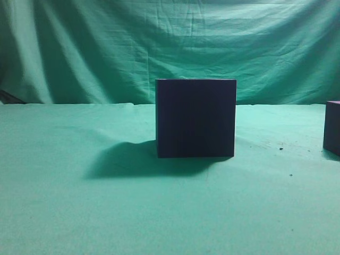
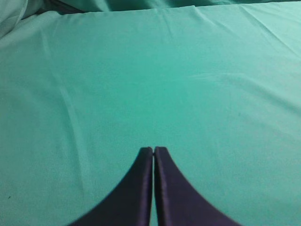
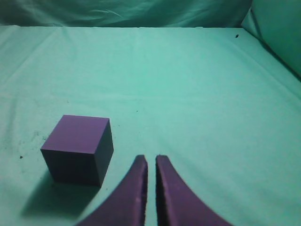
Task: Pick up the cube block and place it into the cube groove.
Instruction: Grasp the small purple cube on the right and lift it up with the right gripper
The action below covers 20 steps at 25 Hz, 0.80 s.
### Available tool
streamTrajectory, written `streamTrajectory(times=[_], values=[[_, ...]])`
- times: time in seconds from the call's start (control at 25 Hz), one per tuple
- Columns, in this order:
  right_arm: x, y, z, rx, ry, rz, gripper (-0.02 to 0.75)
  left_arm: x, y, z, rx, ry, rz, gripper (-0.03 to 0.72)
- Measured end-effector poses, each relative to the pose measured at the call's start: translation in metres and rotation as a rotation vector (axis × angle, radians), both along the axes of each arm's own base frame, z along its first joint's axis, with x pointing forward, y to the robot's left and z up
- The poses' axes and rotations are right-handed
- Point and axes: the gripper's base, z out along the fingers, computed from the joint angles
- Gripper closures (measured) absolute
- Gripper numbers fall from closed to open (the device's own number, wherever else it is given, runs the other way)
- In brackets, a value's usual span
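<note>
The cube groove [image 1: 195, 118] is a large dark navy-purple box standing in the middle of the green cloth in the exterior view; its opening does not show. The cube block [image 3: 79, 147] is a small matte purple cube in the right wrist view, lying left of my right gripper [image 3: 151, 159], apart from it. It also shows cut off at the right edge of the exterior view [image 1: 333, 127]. My right gripper is shut and empty. My left gripper [image 2: 153, 150] is shut and empty over bare cloth. Neither gripper shows in the exterior view.
A green cloth [image 1: 79, 212] covers the table and hangs as a backdrop [image 1: 106, 48] behind it. The box casts a shadow [image 1: 127, 162] to its left. A few dark specks [image 1: 280, 149] lie on the cloth at the right.
</note>
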Motion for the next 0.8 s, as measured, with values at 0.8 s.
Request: streamTrajectory(times=[0.8], values=[[0.008,0.003,0.052,0.198,-0.220,-0.013,0.738,0.000,0.000,0.000,0.000,0.000,0.000,0.688]])
